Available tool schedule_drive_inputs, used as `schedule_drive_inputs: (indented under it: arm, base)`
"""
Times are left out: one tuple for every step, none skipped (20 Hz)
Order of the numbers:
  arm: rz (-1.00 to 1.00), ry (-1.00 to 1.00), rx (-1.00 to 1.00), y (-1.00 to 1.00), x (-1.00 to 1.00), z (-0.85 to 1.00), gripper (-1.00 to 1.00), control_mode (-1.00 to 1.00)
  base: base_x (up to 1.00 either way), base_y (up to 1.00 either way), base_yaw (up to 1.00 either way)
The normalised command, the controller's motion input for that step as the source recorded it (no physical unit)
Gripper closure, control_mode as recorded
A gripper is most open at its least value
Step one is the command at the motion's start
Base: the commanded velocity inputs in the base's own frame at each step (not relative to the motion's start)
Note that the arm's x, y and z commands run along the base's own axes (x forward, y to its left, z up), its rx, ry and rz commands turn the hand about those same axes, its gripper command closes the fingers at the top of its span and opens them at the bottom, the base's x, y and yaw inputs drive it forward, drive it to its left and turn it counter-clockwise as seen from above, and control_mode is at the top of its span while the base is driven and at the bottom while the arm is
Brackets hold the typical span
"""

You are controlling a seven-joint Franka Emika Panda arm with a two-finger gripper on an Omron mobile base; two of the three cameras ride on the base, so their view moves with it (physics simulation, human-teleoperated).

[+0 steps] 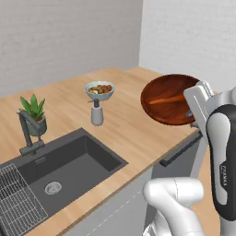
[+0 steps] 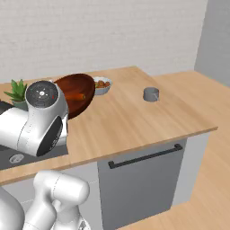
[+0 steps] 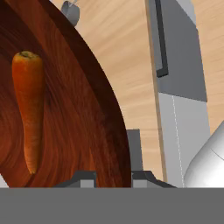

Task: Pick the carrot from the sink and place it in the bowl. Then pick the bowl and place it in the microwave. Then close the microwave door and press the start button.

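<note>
1. Reddish-brown wood makes up the bowl (image 1: 168, 99), wide and shallow, which is tilted steeply so its inside faces the left base camera; it hangs over the right end of the wooden counter (image 1: 124, 120), near the front edge.
2. Inside the bowl lies the carrot (image 3: 29, 109), a slim orange tapered stick resting against the wood grain, its thick end toward the top of the hand view and its thin tip toward the bottom.
3. A small pale bowl (image 1: 99, 90) on the counter holds orange-red fruit; just in front of it stands a grey bottle (image 1: 97, 114).
4. A small grey cup (image 2: 151, 94) sits alone on the counter, well apart from the fruit bowl.
5. The sink (image 1: 69, 170) is a dark grey basin with a round drain, a wire rack (image 1: 16, 200) at its left end and a dark faucet (image 1: 28, 131) behind it; no carrot lies in it. A potted plant (image 1: 34, 113) stands beside the faucet.
6. The gripper (image 3: 114, 177) is clenched on the bowl's rim: in the hand view one dark finger tip sits inside the rim and the other outside, with the wall of the bowl running between them. The jaws are narrowly apart, only as wide as the rim.
7. In the left base view the hand meets the bowl at its right edge.
</note>
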Motion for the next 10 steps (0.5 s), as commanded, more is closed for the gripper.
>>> schedule_drive_inputs:
  arm:
    - [0.0,0.0,0.0,0.0,0.0,0.0,1.0,1.0]
    - [0.0,0.0,0.0,0.0,0.0,0.0,1.0,1.0]
    - [0.0,0.0,0.0,0.0,0.0,0.0,1.0,1.0]
    - [0.0,0.0,0.0,0.0,0.0,0.0,1.0,1.0]
    - [0.0,0.0,0.0,0.0,0.0,0.0,1.0,1.0]
    - [0.0,0.0,0.0,0.0,0.0,0.0,1.0,1.0]
    - [0.0,0.0,0.0,0.0,0.0,0.0,1.0,1.0]
    - [0.0,0.0,0.0,0.0,0.0,0.0,1.0,1.0]
    - [0.0,0.0,0.0,0.0,0.0,0.0,1.0,1.0]
    - [0.0,0.0,0.0,0.0,0.0,0.0,1.0,1.0]
  base:
    - [0.0,-0.16,-0.93]
    - [0.0,-0.15,-0.94]
    - [0.0,-0.1,-0.95]
    - [0.0,-0.09,-0.96]
    - [0.0,-0.14,-0.94]
    - [0.0,-0.18,-0.93]
    - [0.0,-0.2,-0.91]
    - [0.0,-0.24,-0.88]
    - [0.0,-0.35,-0.84]
    - [0.0,-0.5,-0.79]
